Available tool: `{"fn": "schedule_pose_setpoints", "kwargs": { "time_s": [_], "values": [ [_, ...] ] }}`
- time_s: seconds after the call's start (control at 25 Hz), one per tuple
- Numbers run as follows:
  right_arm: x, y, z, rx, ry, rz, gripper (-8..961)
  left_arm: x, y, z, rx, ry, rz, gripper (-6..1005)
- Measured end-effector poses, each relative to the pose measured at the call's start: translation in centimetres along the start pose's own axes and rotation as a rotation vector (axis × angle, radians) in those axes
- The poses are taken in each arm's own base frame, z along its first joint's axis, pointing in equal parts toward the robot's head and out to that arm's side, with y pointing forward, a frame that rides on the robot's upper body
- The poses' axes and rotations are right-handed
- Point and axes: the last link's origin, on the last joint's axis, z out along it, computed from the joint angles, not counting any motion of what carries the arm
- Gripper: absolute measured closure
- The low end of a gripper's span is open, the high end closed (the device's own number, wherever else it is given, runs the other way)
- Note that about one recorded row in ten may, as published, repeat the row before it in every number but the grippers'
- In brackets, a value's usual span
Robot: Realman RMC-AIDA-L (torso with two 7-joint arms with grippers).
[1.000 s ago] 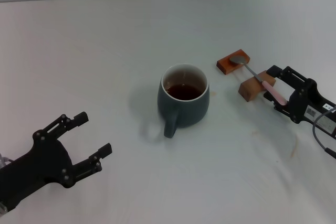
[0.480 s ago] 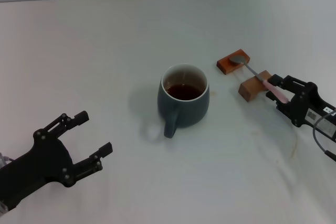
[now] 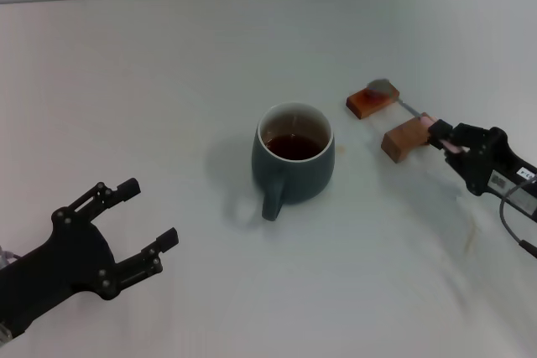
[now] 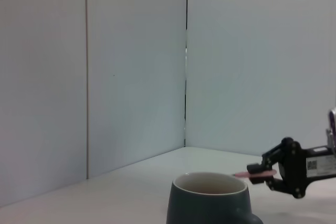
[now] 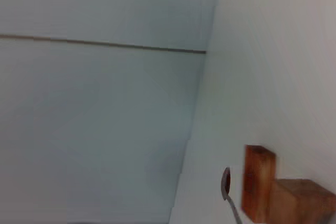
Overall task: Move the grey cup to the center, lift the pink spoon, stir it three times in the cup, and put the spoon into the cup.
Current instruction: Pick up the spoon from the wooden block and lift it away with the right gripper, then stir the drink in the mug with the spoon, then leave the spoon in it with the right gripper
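Pink spoon (image 3: 409, 111) gripped by right gripper (image 3: 445, 137), above blocks (image 3: 388, 120).

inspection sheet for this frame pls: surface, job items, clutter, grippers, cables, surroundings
Surface: white table, faint marks at the right.
Job's things: grey cup central, dark liquid inside; pink spoon held by its handle, bowl above the far block.
Clutter: two wooden blocks.
Grippers: right gripper shut on the spoon; left gripper open, parked near left.
Cables: one at the right arm.
Surroundings: pale panelled wall.
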Motion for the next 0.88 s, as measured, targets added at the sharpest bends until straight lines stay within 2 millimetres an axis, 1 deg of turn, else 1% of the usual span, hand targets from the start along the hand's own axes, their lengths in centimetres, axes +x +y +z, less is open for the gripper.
{"fn": "schedule_pose_setpoints", "kwargs": {
  "time_s": [0.08,0.12,0.16,0.28,0.36,0.4,0.52,0.6,0.68,0.76,0.88],
  "values": [
    [-0.1,0.6,0.0,-0.045,-0.009,-0.102,796,0.0,0.0,0.0,0.003,0.001,-0.001,170],
    [-0.1,1.1,-0.1,-0.081,-0.021,-0.182,816,0.0,0.0,-0.1,0.005,0.001,-0.002,170],
    [-0.2,1.8,-0.1,-0.125,-0.040,-0.304,836,0.0,0.0,-0.1,0.005,0.001,-0.002,170],
    [-0.1,3.2,-0.3,-0.220,-0.098,-0.604,837,0.0,0.1,-0.1,0.010,0.004,-0.005,170],
    [0.0,4.6,-0.3,-0.297,-0.131,-0.808,837,0.0,0.1,-0.1,0.010,0.005,-0.005,170],
    [-0.3,5.5,-0.3,-0.342,-0.144,-0.909,837,0.0,0.1,-0.1,0.009,0.005,-0.005,170],
    [-1.3,8.0,-0.5,-0.460,-0.146,-1.110,836,-0.1,0.2,-0.1,0.005,0.002,0.002,170],
    [-2.4,10.0,-0.6,-0.537,-0.096,-1.208,836,-0.2,0.2,-0.1,0.004,-0.004,0.005,170],
    [-3.7,11.8,-0.5,-0.574,0.018,-1.243,836,-0.2,0.3,-0.1,0.002,-0.008,0.005,170],
    [-4.9,13.9,-0.1,-0.584,0.181,-1.245,836,-0.3,0.3,-0.2,0.001,-0.015,0.006,170],
    [-5.8,16.3,0.7,-0.567,0.384,-1.272,836,-0.5,0.3,-0.3,-0.006,-0.028,0.008,170]
  ]
}}
